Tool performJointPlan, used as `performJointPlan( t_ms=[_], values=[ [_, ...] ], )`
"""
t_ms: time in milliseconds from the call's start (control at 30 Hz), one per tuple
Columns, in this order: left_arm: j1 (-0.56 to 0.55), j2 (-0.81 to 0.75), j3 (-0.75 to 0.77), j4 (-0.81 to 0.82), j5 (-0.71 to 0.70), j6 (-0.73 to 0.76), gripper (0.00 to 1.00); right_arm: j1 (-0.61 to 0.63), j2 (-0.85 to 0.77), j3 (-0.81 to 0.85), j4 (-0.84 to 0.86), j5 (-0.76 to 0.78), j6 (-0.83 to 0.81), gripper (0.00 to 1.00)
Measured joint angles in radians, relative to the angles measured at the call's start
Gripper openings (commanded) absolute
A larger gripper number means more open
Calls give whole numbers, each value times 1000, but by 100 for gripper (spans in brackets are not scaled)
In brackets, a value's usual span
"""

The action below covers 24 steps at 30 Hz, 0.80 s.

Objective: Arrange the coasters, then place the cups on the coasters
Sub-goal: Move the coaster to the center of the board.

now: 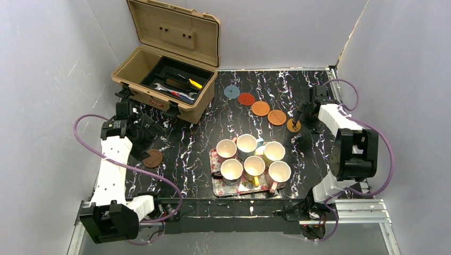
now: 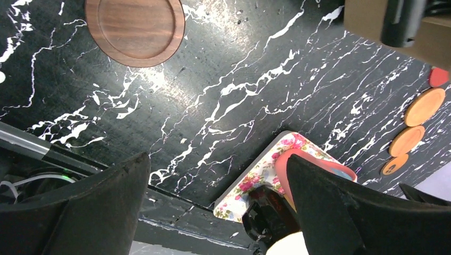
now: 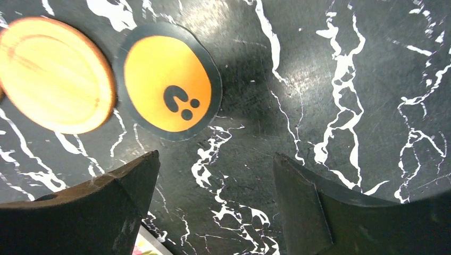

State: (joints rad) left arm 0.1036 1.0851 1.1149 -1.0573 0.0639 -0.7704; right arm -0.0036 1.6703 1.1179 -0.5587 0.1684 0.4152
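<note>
Brown coaster [image 2: 135, 29] sits alone by left gripper [image 2: 218, 164], fingers spread, nothing held. Right gripper [image 3: 215, 156] spread too, empty, by yellow coaster [image 3: 167, 87]. Tip: go low, pinch brown rim, carry to row. Cups [image 1: 247, 143] on tray [image 2: 242, 194].

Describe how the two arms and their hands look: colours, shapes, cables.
Both the left arm and the right arm have white shell links joined by bulky black joint housings. A looping purple cable runs along each. The left hand and the right hand are black, each with two broad, wedge-shaped fingers tapering to blunt tips. No markings are visible.
</note>
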Motion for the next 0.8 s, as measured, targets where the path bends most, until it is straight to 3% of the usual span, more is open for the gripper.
performJointPlan(
  t_ms=[367, 567, 800],
  values=[
    [4, 43, -195, 197, 3, -10, 97, 0, -83, 0, 42, -18, 0, 86],
    [4, 83, -226, 276, 1, 13, 94, 0, -83, 19, 37, -22, 1, 86],
    [4, 122, -262, 337, -7, 29, 84, 0, -101, 17, 35, -22, 5, 86]
  ],
)
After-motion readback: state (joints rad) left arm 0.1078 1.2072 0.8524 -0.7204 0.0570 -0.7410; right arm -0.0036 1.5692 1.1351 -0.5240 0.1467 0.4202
